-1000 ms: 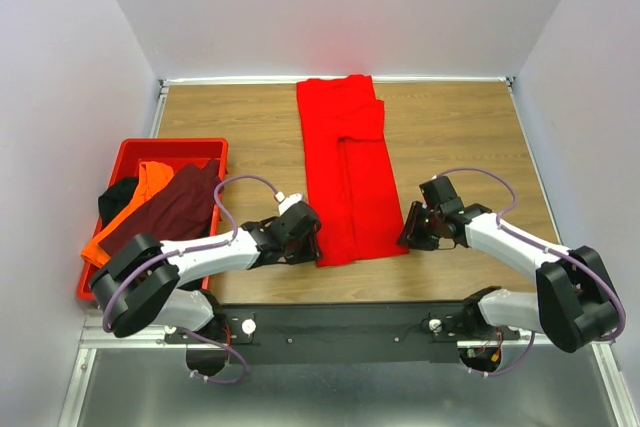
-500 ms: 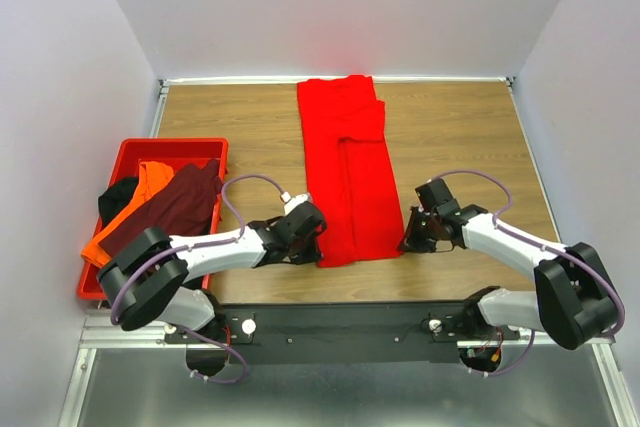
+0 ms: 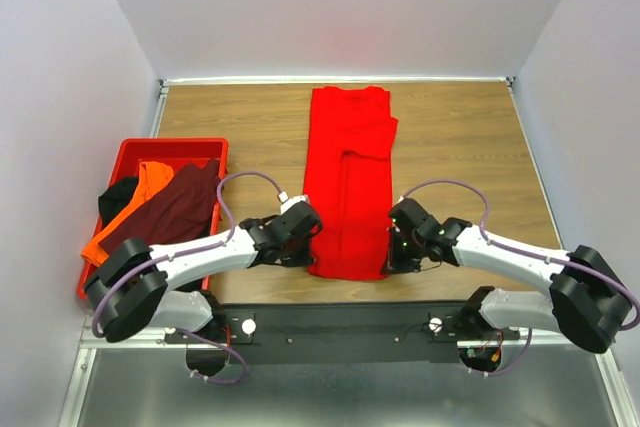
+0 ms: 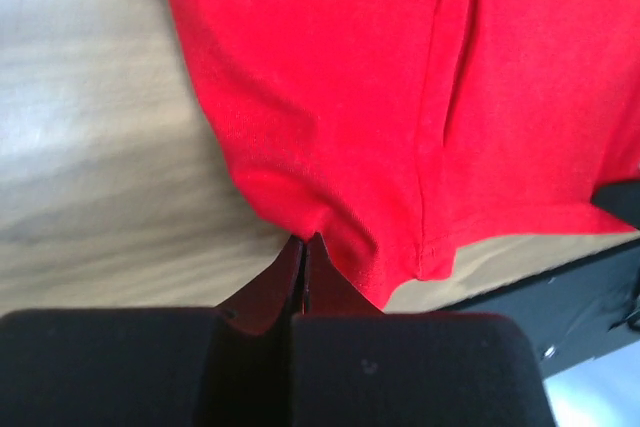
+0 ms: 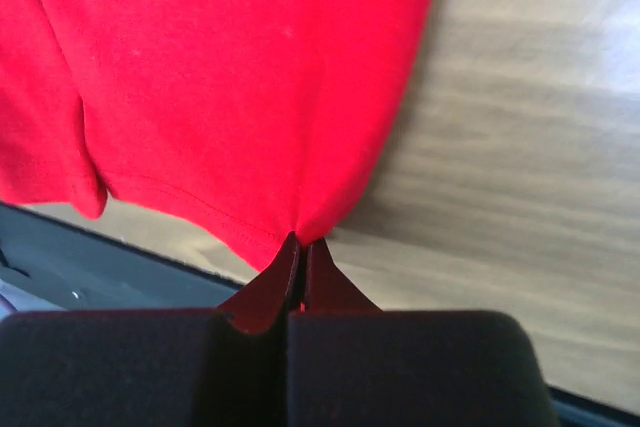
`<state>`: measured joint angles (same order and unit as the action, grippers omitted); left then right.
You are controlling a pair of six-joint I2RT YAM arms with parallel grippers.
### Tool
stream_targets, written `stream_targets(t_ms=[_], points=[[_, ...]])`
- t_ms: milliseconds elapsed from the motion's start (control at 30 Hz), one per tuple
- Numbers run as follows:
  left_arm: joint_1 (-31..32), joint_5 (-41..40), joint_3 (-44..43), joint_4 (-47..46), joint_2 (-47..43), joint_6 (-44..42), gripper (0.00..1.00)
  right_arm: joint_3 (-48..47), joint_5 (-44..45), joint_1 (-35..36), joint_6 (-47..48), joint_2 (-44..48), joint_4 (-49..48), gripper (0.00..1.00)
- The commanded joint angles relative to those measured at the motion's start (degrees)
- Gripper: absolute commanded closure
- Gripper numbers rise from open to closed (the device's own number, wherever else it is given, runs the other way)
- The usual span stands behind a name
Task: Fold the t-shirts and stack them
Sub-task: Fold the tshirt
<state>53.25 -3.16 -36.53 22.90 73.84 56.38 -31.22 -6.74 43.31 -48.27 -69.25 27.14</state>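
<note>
fingers [image 4: 268,292] of the left gripper [image 4: 303,243] are pressed flat together, pinching the near left corner of the red t-shirt [image 3: 348,172]. the right gripper [image 5: 297,243] is clamped the same way on the near right corner. the soft knit cloth lies as a long narrow strip, folded lengthwise, down the middle of the wood-grain table [image 3: 230,112], with a stitched hem along its near edge. to the left, a rigid red plastic crate [image 3: 175,144] holds the crumpled maroon t-shirt [image 3: 170,209], orange t-shirt [image 3: 148,179] and black t-shirt [image 3: 116,197].
</note>
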Motion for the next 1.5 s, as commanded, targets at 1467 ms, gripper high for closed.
stream_targets(t_ms=[1467], points=[[-25.4,1.3,-45.1,-7.5,37.2,-16.2,1.00,-48.5,19.7,-16.9,7.2,-42.5,-4.1,0.99]])
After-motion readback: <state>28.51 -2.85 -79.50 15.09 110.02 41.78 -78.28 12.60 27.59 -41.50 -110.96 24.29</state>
